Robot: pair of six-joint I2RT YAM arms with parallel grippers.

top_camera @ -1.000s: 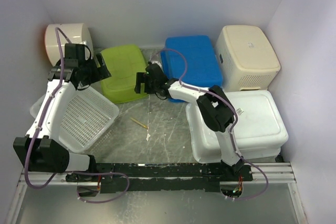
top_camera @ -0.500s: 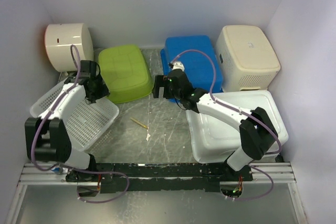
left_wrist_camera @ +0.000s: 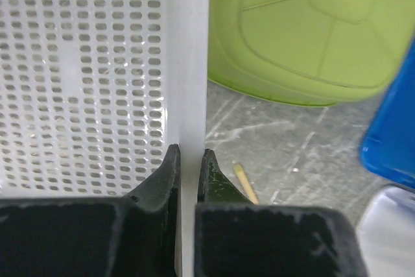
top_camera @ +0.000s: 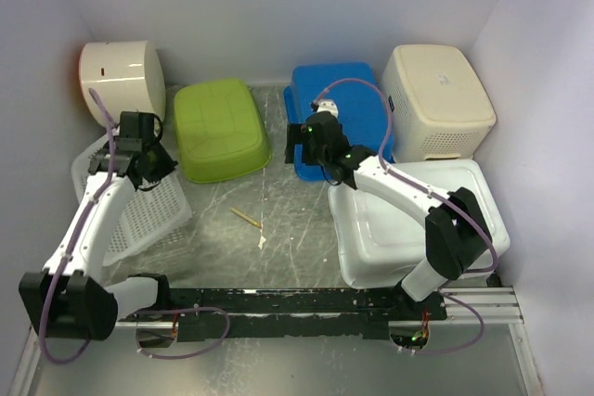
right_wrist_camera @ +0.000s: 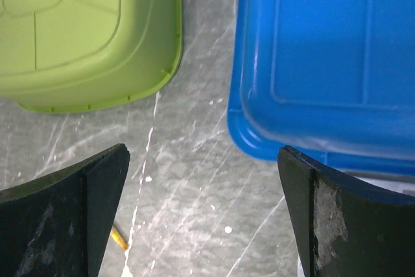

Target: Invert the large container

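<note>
The large container is at the left of the counter, held tilted by the left gripper and not yet upside down. At the left, the left gripper is gripping the rim of this white perforated basket, jaws clamped on it. Farther back, the right gripper is hovering with jaws wide apart over the gap between the green tub and the blue tub.
</note>
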